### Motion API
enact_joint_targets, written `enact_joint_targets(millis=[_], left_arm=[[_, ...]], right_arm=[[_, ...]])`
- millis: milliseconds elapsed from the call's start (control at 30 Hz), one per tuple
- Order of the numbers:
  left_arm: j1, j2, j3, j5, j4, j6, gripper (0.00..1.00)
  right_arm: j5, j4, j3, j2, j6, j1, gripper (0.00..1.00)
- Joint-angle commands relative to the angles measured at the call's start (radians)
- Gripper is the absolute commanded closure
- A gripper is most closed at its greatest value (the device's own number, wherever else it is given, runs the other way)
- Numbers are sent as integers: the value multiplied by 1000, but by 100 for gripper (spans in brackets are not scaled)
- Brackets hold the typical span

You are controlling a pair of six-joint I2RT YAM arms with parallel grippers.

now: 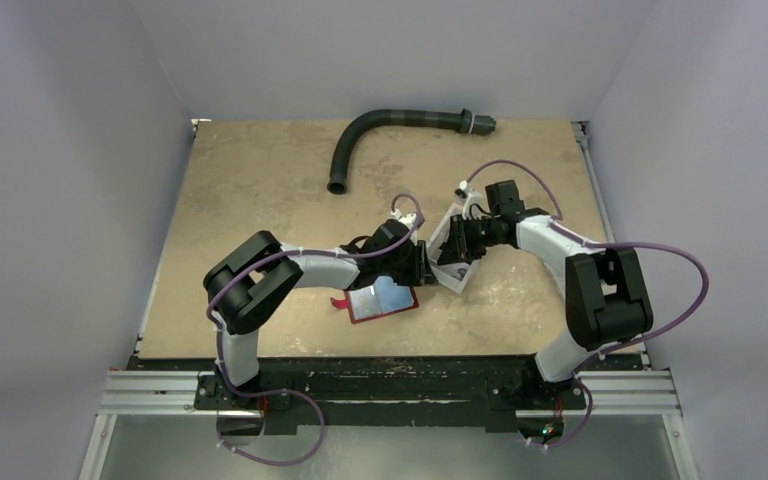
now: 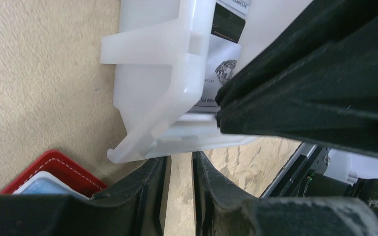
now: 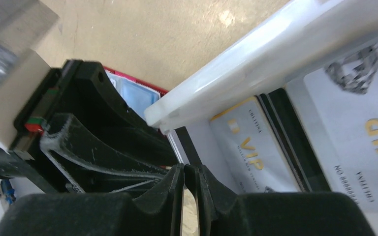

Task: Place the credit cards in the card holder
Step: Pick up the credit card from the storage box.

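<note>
**Q:** Where are the credit cards right now?

**A:** The credit cards (image 3: 248, 147) lie inside a white plastic bin (image 3: 275, 59). They are pale, with gold "VIP" lettering. The bin sits tipped between the two arms near the middle of the table (image 1: 260, 180). The card holder (image 1: 385, 300), a dark-red wallet, lies open and flat just beside the bin on the left arm's side, its clear sleeves facing up.

**Q:** What are the grippers doing?

**A:** The right gripper (image 3: 184, 172) reaches into the bin, jaws drawn almost together with a thin pale sliver between them. I cannot tell whether that sliver is a card's edge or only background. The left gripper (image 2: 179, 162) has its jaws narrowly parted right at the bin's lower rim. It may be pinching the rim to steady the bin, but the contact itself is not clear.

**Q:** How should this step be done well?

**A:** Judging from this view, take one card only, gripped near a short edge so that most of it sticks out. Hold the bin steady during the lift. Then bring the card low and nearly flat to a sleeve mouth, with the left gripper pinning the wallet so it cannot slide.
</note>
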Motion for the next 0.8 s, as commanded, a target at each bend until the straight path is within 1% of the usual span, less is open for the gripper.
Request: enact_joint_targets(millis=[0, 100, 167, 333, 600, 700, 767], left_arm=[[7, 2, 56, -49, 54, 24, 74], [10, 8, 70, -47, 45, 30, 74], [10, 14, 78, -44, 40, 31, 74], [9, 33, 89, -38, 38, 33, 74], [11, 41, 91, -38, 23, 49, 74], [15, 56, 97, -31, 27, 49, 74], [16, 67, 101, -27, 34, 45, 74]], right_arm=[[43, -50, -30, -33, -11, 9, 78], [67, -42, -29, -37, -10, 9, 77], [95, -25, -29, -40, -8, 10, 72], [153, -4, -12, -21, -12, 10, 68], [166, -10, 3, -11, -23, 10, 55], [166, 1, -6, -7, -18, 10, 54], [152, 3, -6, -6, -11, 10, 56]])
